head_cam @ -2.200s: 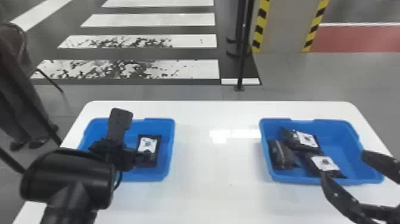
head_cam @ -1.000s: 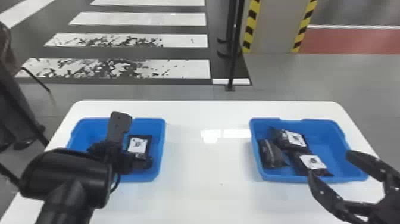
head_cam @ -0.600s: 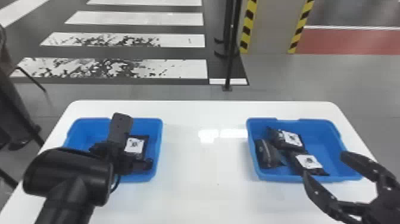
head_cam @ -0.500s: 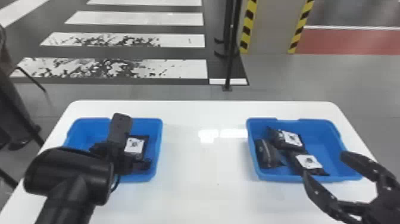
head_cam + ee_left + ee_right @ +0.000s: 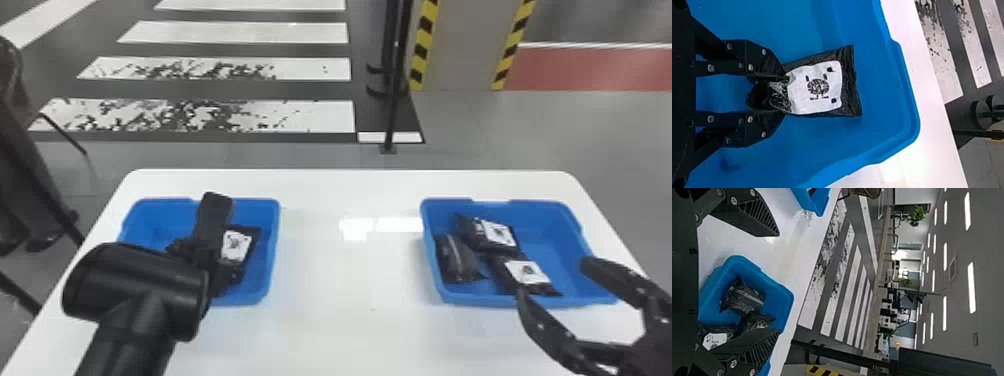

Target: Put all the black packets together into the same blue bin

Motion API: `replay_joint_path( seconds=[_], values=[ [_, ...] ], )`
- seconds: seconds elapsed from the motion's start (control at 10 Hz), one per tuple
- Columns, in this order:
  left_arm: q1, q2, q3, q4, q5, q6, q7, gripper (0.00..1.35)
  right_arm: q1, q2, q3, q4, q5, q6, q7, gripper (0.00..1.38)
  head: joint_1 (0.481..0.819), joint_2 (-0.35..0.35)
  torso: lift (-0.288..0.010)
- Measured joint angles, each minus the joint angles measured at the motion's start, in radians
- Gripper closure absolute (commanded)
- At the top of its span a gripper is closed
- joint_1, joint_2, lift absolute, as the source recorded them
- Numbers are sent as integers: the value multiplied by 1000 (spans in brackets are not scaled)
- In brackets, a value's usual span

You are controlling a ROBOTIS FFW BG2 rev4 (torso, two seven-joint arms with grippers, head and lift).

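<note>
Since the earliest frame, my left gripper has shifted toward three o'clock over the left blue bin, closing in on the black packet there, while the table and both bins have slid a little toward nine o'clock in my head view. Taking twelve as the table's far edge, that bin sits between nine and ten o'clock. I have the packet on that bin's three o'clock side, label facing up. From the left wrist I see my left gripper pinching it: the two fingers are closed in on its near end, which bunches up between them, and the labelled part sticks out beyond the fingertips, lying flat. I can't tell whether it is off the bin's floor. My right gripper is spread wide with nothing between its fingers, at about five o'clock from the middle of the right blue bin, its tips near that bin's near wall. This bin is between two and three o'clock on the table and holds three more packets: the upper labelled packet toward ten o'clock, the plain-faced packet at nine beside the wall, and the lower labelled packet toward six. They lie bunched close together, all on the nine o'clock side of my right gripper, with the lower labelled one nearest its fingers.
</note>
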Motion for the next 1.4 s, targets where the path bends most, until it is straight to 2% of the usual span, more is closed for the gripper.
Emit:
replay_joint_path(
  seconds=[0.2, 0.4, 0.7, 0.9, 1.1, 1.2, 1.4],
  values=[
    [25, -2, 19, -52, 1, -37, 5, 1223, 0, -1, -1, 3, -2, -1, 1, 162, 695, -4, -110],
    [77, -5, 62, -173, -5, -52, 7, 1223, 0, -1, -1, 3, -2, -1, 2, 162, 695, 10, -110],
    [240, -22, 170, -437, 4, -123, 12, 1225, -15, -3, -2, -13, -23, 0, -2, 162, 695, 52, -110],
    [374, -33, 196, -587, 56, -217, 7, 1223, -49, -5, -2, -36, -61, 19, -20, 162, 695, 41, -110],
    [476, -45, 187, -678, 101, -283, -12, 1225, -116, -10, 12, -4, -126, 41, -29, 162, 695, 14, -110],
    [509, -46, 169, -699, 129, -304, -27, 1223, -174, -23, 40, 49, -173, 45, -29, 162, 695, -6, -110],
    [535, -28, 97, -716, 184, -334, -47, 1225, -294, -49, 123, 154, -236, 44, -28, 162, 695, -36, -110]
  ],
)
